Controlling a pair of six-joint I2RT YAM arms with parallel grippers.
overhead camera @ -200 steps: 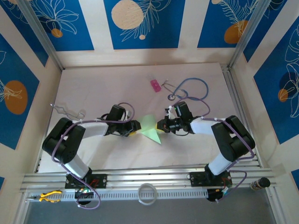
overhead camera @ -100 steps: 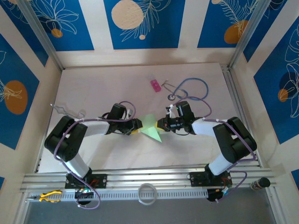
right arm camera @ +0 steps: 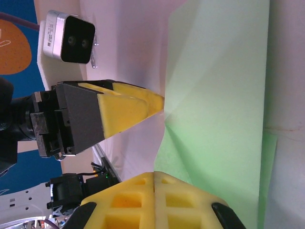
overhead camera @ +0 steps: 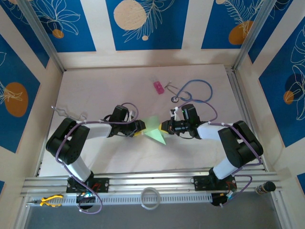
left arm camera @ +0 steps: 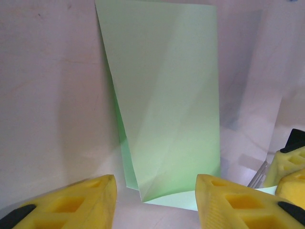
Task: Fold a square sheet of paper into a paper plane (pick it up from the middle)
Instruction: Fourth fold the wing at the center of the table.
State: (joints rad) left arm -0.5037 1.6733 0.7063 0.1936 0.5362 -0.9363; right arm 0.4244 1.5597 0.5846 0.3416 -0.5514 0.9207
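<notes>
Left pincer (left arm camera: 155,185) stands spread, its yellow pocketed wedges flanking the lower tip of the sheet (left arm camera: 167,95). Right pincer (right arm camera: 153,177) is pressed together, and we think it nips the sheet's edge; the contact is unclear. We find the sheet thin, matte, pale green, diagonally creased, tapering, upright on the pale table (overhead camera: 95,95) between both pincers, which have crept slightly closer since a second ago.

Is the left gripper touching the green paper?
Cannot tell. Left wrist view: the left gripper stands open astride a corner of the paper. Right wrist view: a fingertip sits at its edge, contact unclear.
</notes>
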